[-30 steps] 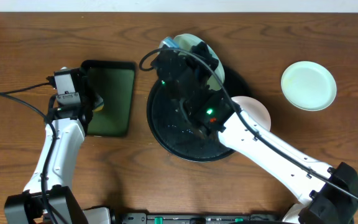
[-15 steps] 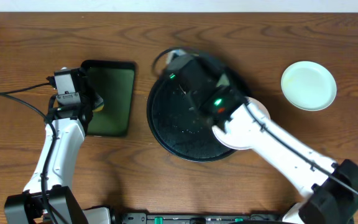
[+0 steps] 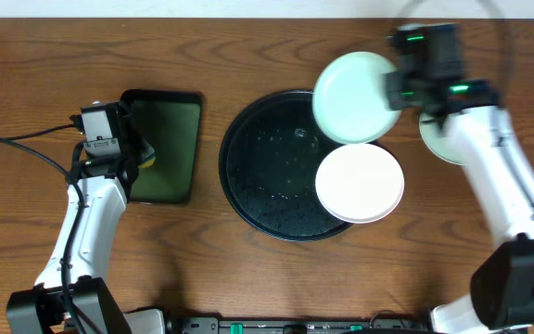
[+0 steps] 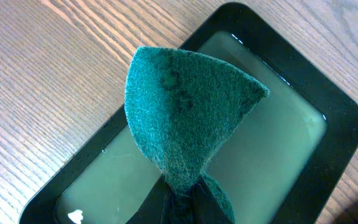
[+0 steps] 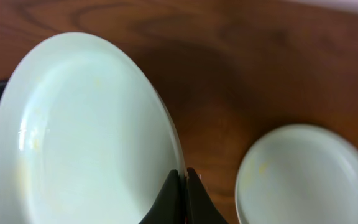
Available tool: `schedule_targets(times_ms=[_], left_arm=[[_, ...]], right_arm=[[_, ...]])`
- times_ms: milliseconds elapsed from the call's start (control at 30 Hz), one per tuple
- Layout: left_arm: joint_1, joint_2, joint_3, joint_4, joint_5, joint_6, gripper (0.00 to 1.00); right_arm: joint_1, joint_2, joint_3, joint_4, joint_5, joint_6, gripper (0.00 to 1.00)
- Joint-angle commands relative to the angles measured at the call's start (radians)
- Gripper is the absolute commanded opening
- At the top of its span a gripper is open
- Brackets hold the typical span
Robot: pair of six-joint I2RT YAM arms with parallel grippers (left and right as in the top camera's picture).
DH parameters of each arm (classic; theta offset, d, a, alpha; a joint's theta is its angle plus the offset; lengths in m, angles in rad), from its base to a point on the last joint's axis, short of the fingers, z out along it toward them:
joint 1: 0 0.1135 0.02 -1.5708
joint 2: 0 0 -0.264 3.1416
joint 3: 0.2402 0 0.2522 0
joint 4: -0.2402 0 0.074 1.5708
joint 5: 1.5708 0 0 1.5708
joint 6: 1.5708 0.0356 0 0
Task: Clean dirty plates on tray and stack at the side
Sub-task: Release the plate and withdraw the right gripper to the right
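Overhead view: a brown wooden table holds a big round black tray at its centre. A smaller oblong tray with a green inside sits to the left of it. A white plate lies across the round tray's right edge.

A pale green plate is held above the round tray's upper right rim. The right gripper holds it by the rim, with both fingers pinched tight on the edge. A second pale green plate rests on the bare table to the right, partly hidden under the right arm.

The left gripper is clamped on a folded green scouring pad. The pad hangs over the oblong tray, which holds pale liquid.
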Motion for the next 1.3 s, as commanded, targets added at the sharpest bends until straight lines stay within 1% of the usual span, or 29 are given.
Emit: schedule_targets(times_ms=[0,100,167,300,367,467,567,600,633,700,733,767,800,833,900,1000,1067,1100,1167,1267], left_arm=[[0.003,-0.009,0.006,-0.002,-0.002,-0.006,0.08],[0.003,-0.009,0.006,-0.002,-0.002,-0.006,0.08],[0.003,-0.009,0.006,-0.002,0.002,-0.006,0.08],[0.003,-0.009,0.006,-0.001,0.026,-0.018,0.07],[0.003,-0.009,0.006,-0.001,0.027,-0.021,0.07],[0.003,-0.009,0.006,-0.002,0.027,-0.021,0.08],[0.003,-0.009,0.006,-0.002,0.027,-0.021,0.08],[0.003,-0.009,0.006,-0.002,0.028,-0.021,0.08],[0.003,-0.009,0.006,-0.002,0.028,-0.021,0.08],[0.003,-0.009,0.006,-0.002,0.028,-0.021,0.07],[0.003,-0.009,0.006,-0.002,0.028,-0.021,0.08],[0.003,-0.009,0.006,-0.002,0.028,-0.021,0.07],[0.003,-0.009,0.006,-0.002,0.028,-0.021,0.08],[0.003,-0.009,0.006,-0.002,0.028,-0.021,0.08],[0.003,-0.009,0.006,-0.002,0.028,-0.021,0.08],[0.003,-0.009,0.006,-0.002,0.028,-0.021,0.08],[0.003,-0.009,0.006,-0.002,0.028,-0.021,0.08],[0.003,-0.009,0.006,-0.002,0.028,-0.021,0.08],[0.003,-0.009,0.006,-0.002,0.028,-0.021,0.08],[0.003,-0.009,0.006,-0.002,0.028,-0.021,0.08]], right_arm=[[-0.136,0.002,0.003,-0.024,-0.335,0.034,0.01],[-0.272,0.019,0.003,-0.051,-0.332,0.037,0.01],[-0.341,0.027,0.003,-0.055,-0.332,0.066,0.01],[-0.468,0.042,0.003,-0.053,-0.312,0.137,0.01],[-0.515,0.053,0.003,-0.052,-0.255,0.205,0.01],[-0.557,0.077,0.003,-0.056,-0.149,0.288,0.01],[-0.568,0.111,0.003,-0.052,-0.114,0.3,0.02],[-0.568,0.123,0.003,-0.048,-0.115,0.3,0.06],[-0.568,0.137,0.003,-0.045,-0.115,0.3,0.14],[-0.568,0.166,0.003,-0.038,-0.115,0.3,0.07],[-0.568,0.18,0.003,-0.029,-0.116,0.305,0.06],[-0.567,0.191,0.003,-0.023,-0.118,0.304,0.08],[-0.567,0.199,0.003,-0.02,-0.119,0.304,0.2],[-0.566,0.202,0.003,-0.021,-0.119,0.304,0.28],[-0.565,0.201,0.003,-0.02,-0.14,0.303,0.37],[-0.561,0.185,0.003,-0.016,-0.224,0.303,0.45],[-0.559,0.163,0.003,-0.026,-0.296,0.287,0.47],[-0.557,0.15,0.003,-0.037,-0.321,0.285,0.46],[-0.551,0.115,0.003,-0.071,-0.357,0.289,0.45],[-0.528,0.042,0.003,-0.151,-0.365,0.289,0.43]])
